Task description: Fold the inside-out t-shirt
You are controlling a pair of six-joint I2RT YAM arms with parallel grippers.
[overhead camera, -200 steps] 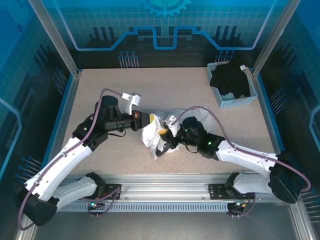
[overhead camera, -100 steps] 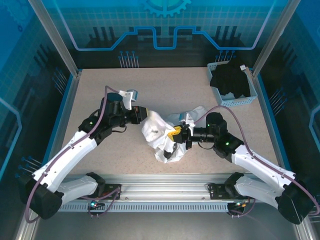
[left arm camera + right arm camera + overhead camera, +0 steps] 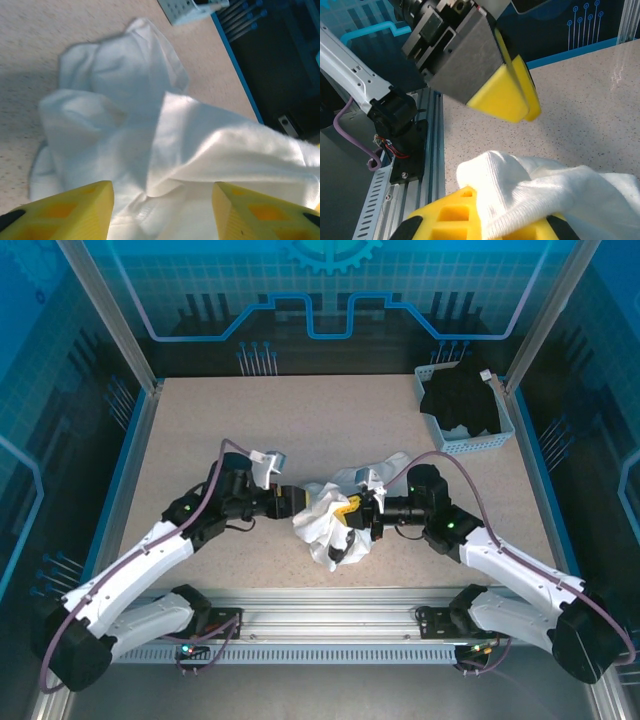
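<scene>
While right jaws clamp the t-shirt [image 3: 322, 523] | left jaws apart | basket [image 3: 478, 444] with black garment [image 3: 462, 400] well apart

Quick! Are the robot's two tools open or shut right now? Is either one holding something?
Left tool: open, nothing between its fingers.
Right tool: closed, holding the shirt.

White t-shirt [image 3: 325, 522]; yellow left pincer [image 3: 161, 212]; speckled beige table [image 3: 300, 420]; blue basket [image 3: 470, 444]; black garment [image 3: 462, 400].

T-shirt [image 3: 330, 518] on table [image 3: 300, 430] centre, between left fingers [image 3: 75, 210] and right fingers [image 3: 452, 220]; basket [image 3: 470, 446] far right corner, garment [image 3: 460, 400] inside.
</scene>
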